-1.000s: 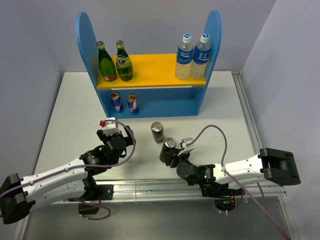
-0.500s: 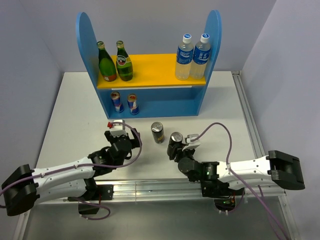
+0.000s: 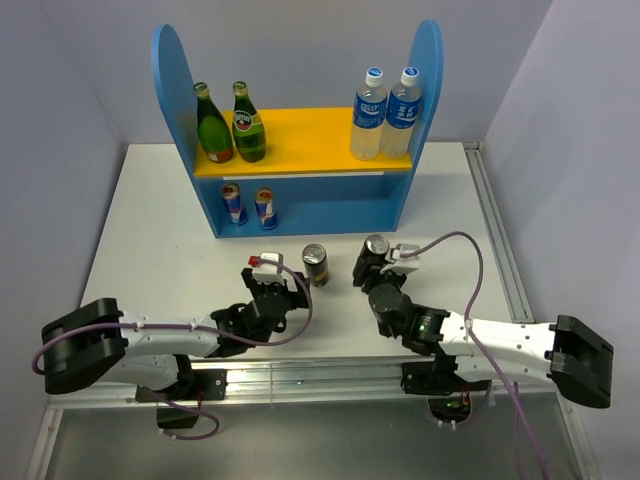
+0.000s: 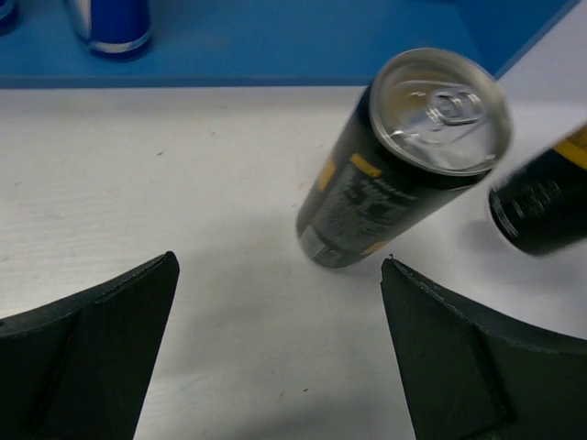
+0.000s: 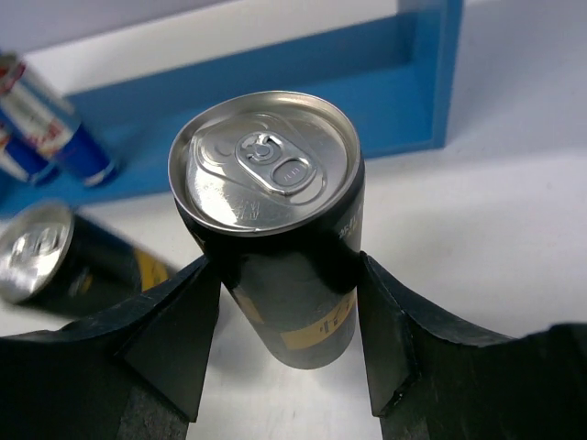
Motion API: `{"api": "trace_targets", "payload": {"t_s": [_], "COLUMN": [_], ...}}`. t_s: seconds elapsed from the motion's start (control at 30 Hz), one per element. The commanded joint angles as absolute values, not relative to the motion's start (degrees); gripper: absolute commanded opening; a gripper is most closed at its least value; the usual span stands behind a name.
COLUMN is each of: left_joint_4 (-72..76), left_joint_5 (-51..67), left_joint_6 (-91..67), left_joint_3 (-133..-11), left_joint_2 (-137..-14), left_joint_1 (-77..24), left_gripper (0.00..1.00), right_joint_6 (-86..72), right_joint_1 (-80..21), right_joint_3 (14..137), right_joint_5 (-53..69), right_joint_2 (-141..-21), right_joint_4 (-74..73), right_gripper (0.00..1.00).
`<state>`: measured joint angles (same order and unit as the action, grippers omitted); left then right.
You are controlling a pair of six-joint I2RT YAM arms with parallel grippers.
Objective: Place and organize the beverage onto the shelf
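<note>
While the right fingers (image 5: 174,348) grasp one dark can (image 5: 266,183), the left fingers (image 4: 92,367) are released, spread wide on the near side of the other can (image 4: 404,174) on the tabletop (image 4: 183,183).

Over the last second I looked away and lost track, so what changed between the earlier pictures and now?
The right claw, shut on a brown-gold can, carried it forward toward the shelf. The open left claw moved right, up to the other brown-gold can. That can stood still; the green bottles, blue cans and water bottles stayed on the shelf.
</note>
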<state>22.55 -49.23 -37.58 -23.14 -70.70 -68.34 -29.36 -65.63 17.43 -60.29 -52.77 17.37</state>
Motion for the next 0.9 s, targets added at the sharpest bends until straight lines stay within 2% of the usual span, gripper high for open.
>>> {"api": "trace_targets", "payload": {"t_s": [0.0, 0.13, 0.27, 0.53, 0.87], "left_joint_4": [38.03, 50.77, 56.93, 66.87, 71.98], "left_joint_5": [-50.19, -50.80, -52.82, -52.12, -52.29], "left_joint_6": [-33.41, -29.89, -26.11, -24.00, -20.83], "left_joint_3": [-20.58, -18.98, -21.18, -22.50, -25.84], "left_joint_2": [-72.59, -77.16, -84.88, -92.63, -99.31], "left_joint_1": [-69.61, -69.70, -69.61, -69.61, -69.35], "left_gripper": [0.99, 0.99, 0.99, 0.98, 0.99], "right_joint_6": [-25.15, -22.16, -20.57, -18.72, -16.17], "right_joint_1": [-60.39, -55.73, -49.85, -41.41, -34.03], "right_joint_3": [22.32, 25.04, 28.73, 37.51, 45.35], "right_joint_5": [-59.33, -55.99, -50.90, -46.67, -41.84], "right_joint_2": [-53.78, -59.39, -65.73, -79.69, -89.91], "right_joint_4": [29.24, 33.74, 37.00, 40.69, 42.36], "right_gripper": [0.00, 0.00, 0.00, 0.00, 0.00]}}
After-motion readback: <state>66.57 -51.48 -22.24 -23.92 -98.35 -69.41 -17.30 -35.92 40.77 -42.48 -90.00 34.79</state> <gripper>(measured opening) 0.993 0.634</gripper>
